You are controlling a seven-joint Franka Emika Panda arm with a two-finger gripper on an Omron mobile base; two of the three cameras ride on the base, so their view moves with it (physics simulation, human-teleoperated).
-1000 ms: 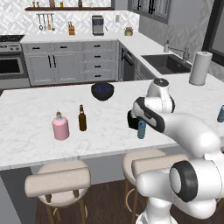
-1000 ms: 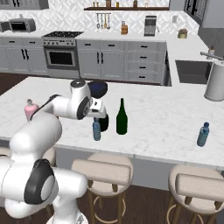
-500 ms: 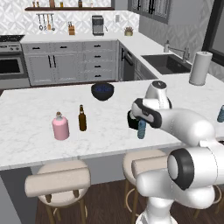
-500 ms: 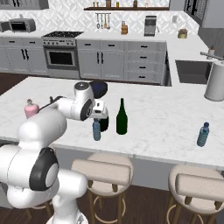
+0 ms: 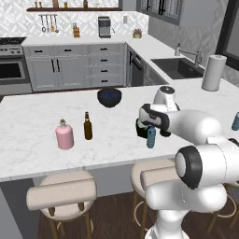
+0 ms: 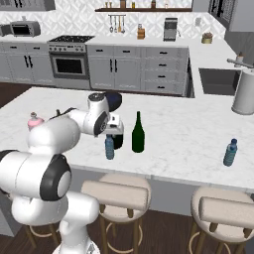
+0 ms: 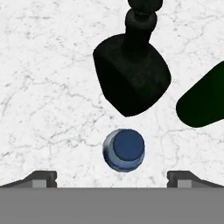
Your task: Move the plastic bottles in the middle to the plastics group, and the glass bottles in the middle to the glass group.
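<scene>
You've got the pale-blue bottle on the counter just below the claw, green wine bottle right beside it.

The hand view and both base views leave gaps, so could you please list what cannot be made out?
- Gripper: hand view, mostly cut off by the bottom edge.
- Squat black bottle: right base view, mostly behind the arm.
- Green wine bottle: hand view, cut off at the right edge.
- Pale-blue bottle: hand view, just its cap, seen from above.

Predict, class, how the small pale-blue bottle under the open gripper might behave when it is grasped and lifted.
The pale-blue bottle is slim and upright, so a sideways nudge would probably tip it. Looking translucent and small, it is likely light. The black bottle stands close behind, so a clumsy approach may knock it.
</scene>
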